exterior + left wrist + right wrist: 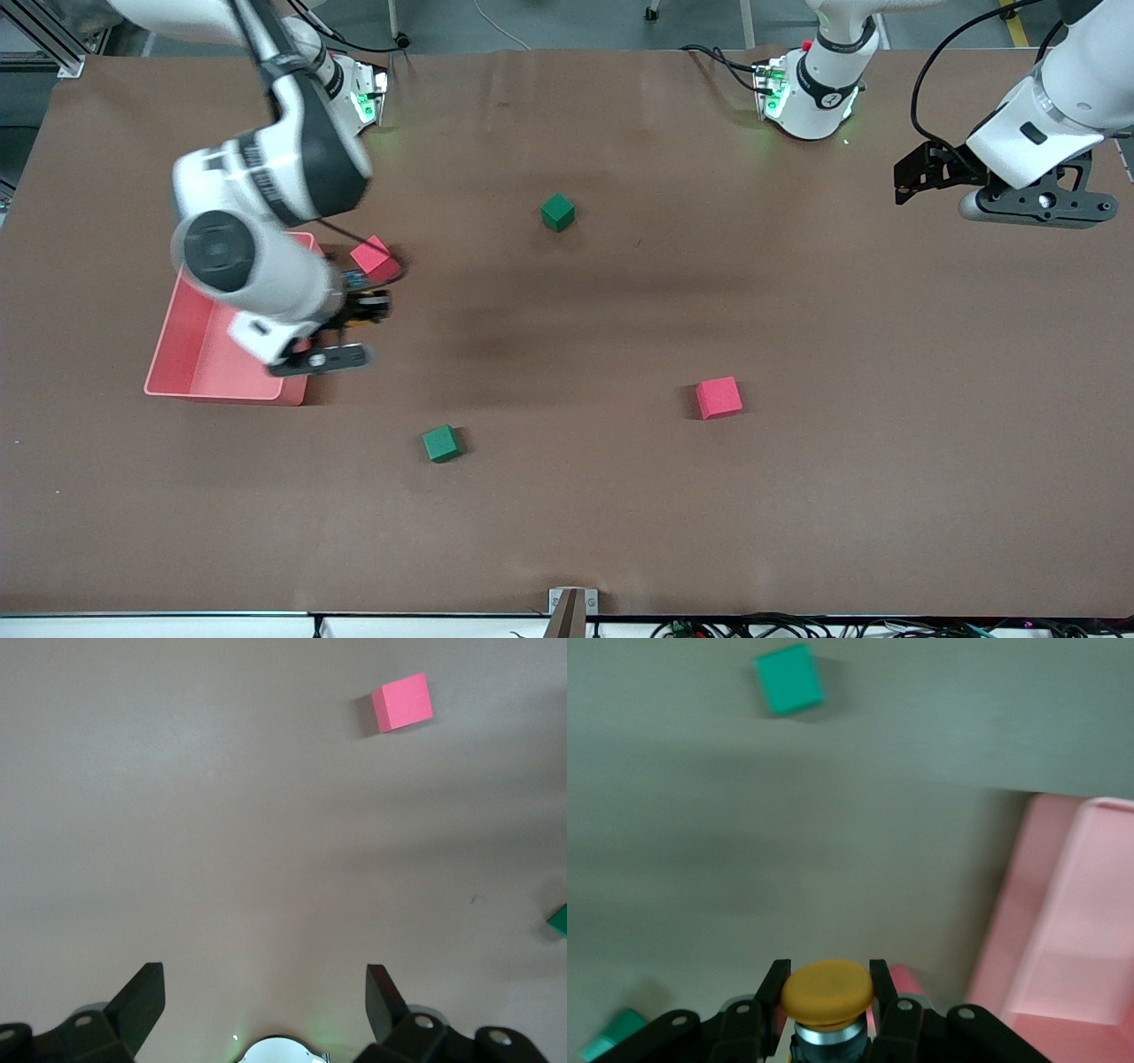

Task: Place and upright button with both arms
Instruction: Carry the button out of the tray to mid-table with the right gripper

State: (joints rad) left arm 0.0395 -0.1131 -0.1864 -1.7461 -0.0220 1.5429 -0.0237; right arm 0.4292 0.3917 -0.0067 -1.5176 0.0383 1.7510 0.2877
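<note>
The button has a round orange cap over a metal ring and a dark body. My right gripper is shut on it, one finger on each side of the cap. In the front view the right gripper hangs over the table beside the pink tray, close to a red cube; the button is mostly hidden there by the hand. My left gripper is open and empty, held over the left arm's end of the table, waiting. In the left wrist view its fingers stand wide apart over bare table.
A green cube lies mid-table, nearer the bases. A second green cube and a second red cube lie nearer the front camera. The right wrist view shows the tray and a green cube.
</note>
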